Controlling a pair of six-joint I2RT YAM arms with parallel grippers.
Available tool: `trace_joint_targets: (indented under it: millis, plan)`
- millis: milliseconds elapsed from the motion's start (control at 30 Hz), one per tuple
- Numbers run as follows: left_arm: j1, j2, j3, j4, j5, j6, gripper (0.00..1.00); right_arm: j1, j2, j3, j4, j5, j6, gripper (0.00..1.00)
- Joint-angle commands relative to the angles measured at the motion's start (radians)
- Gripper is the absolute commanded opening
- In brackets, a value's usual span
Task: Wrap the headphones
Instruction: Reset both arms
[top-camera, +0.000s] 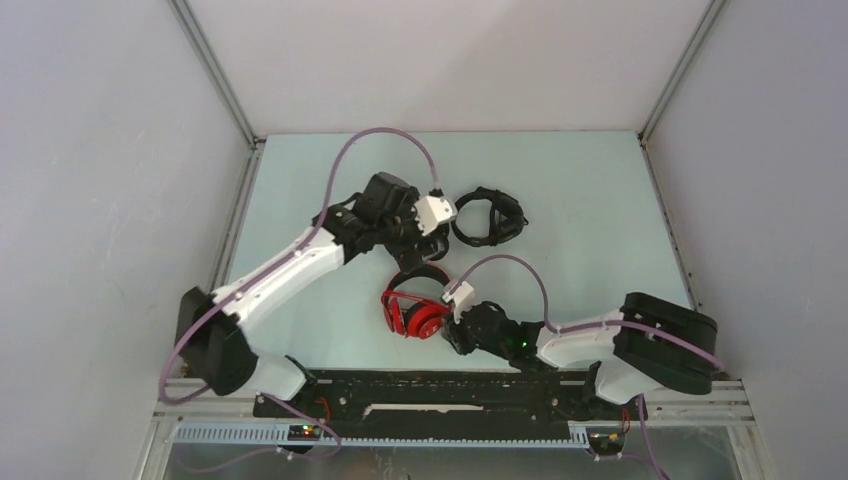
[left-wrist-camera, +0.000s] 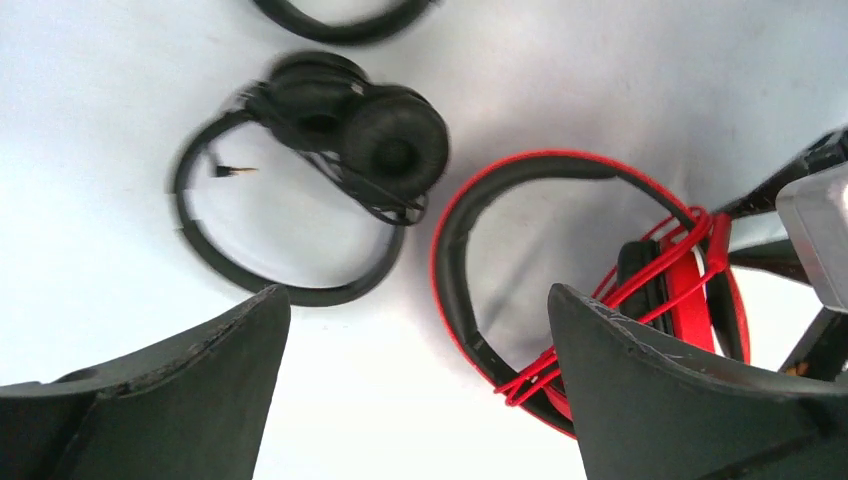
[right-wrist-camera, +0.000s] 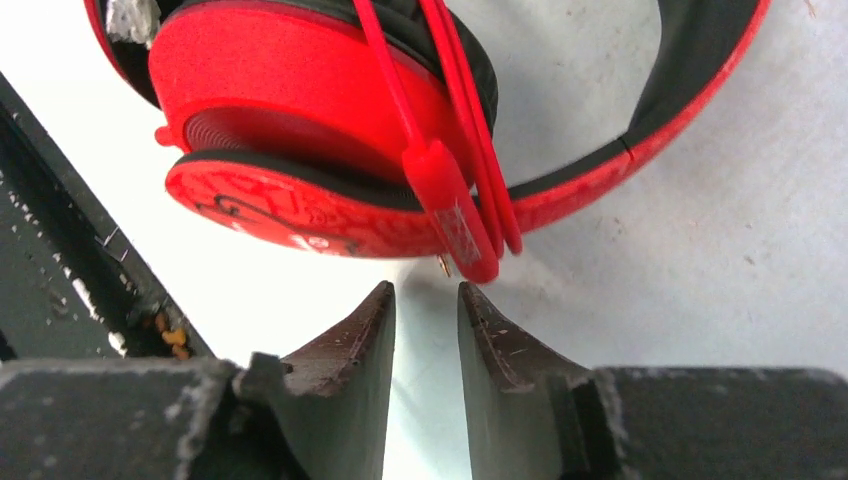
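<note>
Right tool (right-wrist-camera: 425, 290), lower centre: jaws narrow, empty, just short of red headphones (right-wrist-camera: 290, 110), cable (right-wrist-camera: 450, 90) wound on. Left tool (left-wrist-camera: 415, 293) wide, empty, above slim black headphones (left-wrist-camera: 370, 140). Wrapping looks near done; next, lift clear without snagging.

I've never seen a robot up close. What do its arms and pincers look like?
The left arm and right arm have white shells and black joints, with a thin purple cable looping along each. The left pincer and right pincer each have two dark grey, wedge-shaped fingers with scuffed edges.
</note>
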Motion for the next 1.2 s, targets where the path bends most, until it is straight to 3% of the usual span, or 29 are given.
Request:
trace_joint_targets:
  millis: [0, 133, 167, 300, 367, 567, 700, 833, 967, 1167]
  plan:
    - [-0.006, -0.156, 0.004, 0.143, -0.095, -0.145, 1.0, 0.01, -0.129, 0.01, -0.207, 0.023, 0.08, 0.35]
    - [-0.006, -0.239, -0.03, 0.209, -0.169, -0.23, 1.0, 0.026, -0.248, 0.007, -0.339, -0.003, 0.107, 0.52]
    - [-0.005, -0.257, -0.033, 0.217, -0.18, -0.248, 1.0, 0.029, -0.278, 0.008, -0.361, -0.015, 0.103, 0.62]
    - [-0.006, -0.32, 0.0, 0.215, -0.281, -0.361, 1.0, 0.033, -0.453, 0.014, -0.464, -0.06, 0.107, 0.69]
    - [-0.005, -0.362, 0.027, 0.197, -0.322, -0.423, 1.0, 0.033, -0.574, 0.042, -0.538, -0.059, 0.127, 0.98]
    - [-0.006, -0.536, 0.026, 0.21, -0.444, -0.635, 1.0, 0.029, -0.878, 0.227, -0.805, 0.1, 0.175, 0.99]
    - [-0.005, -0.649, 0.006, 0.207, -0.41, -0.675, 1.0, 0.029, -0.934, 0.413, -1.103, 0.349, 0.281, 1.0]
    - [-0.005, -0.714, -0.011, 0.171, -0.435, -0.739, 1.0, 0.027, -0.941, 0.553, -1.294, 0.542, 0.356, 1.0]
    - [-0.006, -0.758, -0.051, 0.122, -0.534, -0.741, 1.0, 0.028, -0.94, 0.643, -1.393, 0.645, 0.384, 1.0]
    - [-0.005, -0.819, -0.14, 0.142, -0.54, -0.724, 1.0, 0.027, -0.938, 0.645, -1.408, 0.701, 0.408, 0.99]
